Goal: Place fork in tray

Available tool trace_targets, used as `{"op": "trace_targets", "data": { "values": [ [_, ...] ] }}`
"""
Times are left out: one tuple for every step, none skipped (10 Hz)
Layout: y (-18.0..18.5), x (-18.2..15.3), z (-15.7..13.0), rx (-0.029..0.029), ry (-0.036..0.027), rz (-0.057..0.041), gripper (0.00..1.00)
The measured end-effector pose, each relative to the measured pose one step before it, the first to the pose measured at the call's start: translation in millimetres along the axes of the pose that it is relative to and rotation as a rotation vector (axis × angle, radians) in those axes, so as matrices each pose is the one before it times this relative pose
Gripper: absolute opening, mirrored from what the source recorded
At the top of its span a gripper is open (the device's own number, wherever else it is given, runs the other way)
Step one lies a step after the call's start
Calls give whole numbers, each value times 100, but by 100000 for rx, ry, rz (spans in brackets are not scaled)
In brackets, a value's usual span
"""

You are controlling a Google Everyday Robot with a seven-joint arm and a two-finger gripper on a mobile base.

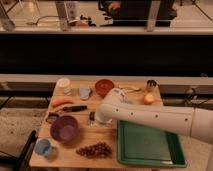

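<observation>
The green tray [150,146] lies flat at the table's front right corner, and nothing shows in it. My white arm reaches in from the right, over the tray's back edge. Its gripper [92,118] points down at the tabletop just left of the tray's back left corner, between the purple bowl [64,129] and the tray. The fork does not show; the arm's end hides the table under it.
On the wooden table [107,135] are a dark-handled knife [75,108], a carrot [61,102], a white cup [63,84], a red bowl [104,87], an orange fruit [148,99], a can [151,85], grapes [95,149] and a blue cup [43,146].
</observation>
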Motion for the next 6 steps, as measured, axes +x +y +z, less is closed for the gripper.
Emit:
{"op": "trace_targets", "data": {
  "values": [
    [-174,-133,-396,583,48,-104,5],
    [-140,-140,-415,603,58,-60,5],
    [-153,-63,-535,464,509,157,5],
    [-267,-77,-852,965,1341,45,5],
    [-173,-182,-673,680,1335,-437,5],
    [-177,-104,-628,694,1264,31,9]
  ]
}}
